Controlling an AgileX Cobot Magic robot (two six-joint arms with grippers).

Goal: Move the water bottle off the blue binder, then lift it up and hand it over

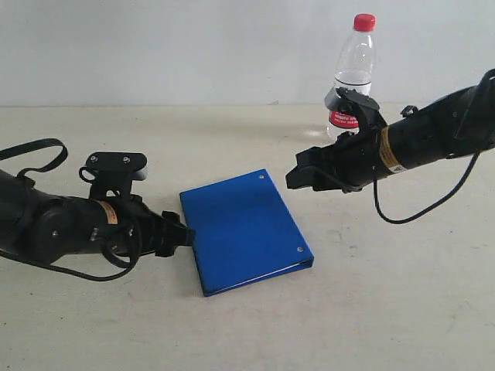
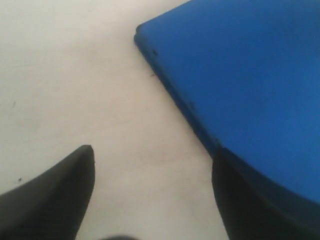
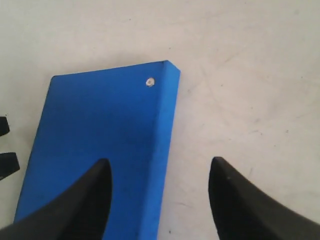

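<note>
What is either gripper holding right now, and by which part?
Nothing: left gripper and right gripper are open and empty; the water bottle stands ungripped.

Looks to me like a robot lab test bench, not a home or shop. I'm seeing a plain off-white tabletop (image 1: 387,309) and a blank pale wall (image 1: 193,46) behind it, with a black left arm (image 1: 54,224) and right arm (image 1: 433,139) trailing loose cables and carrying yellow stickers. The blue binder (image 1: 244,228) and water bottle (image 1: 357,62) sit there like staged props.
</note>
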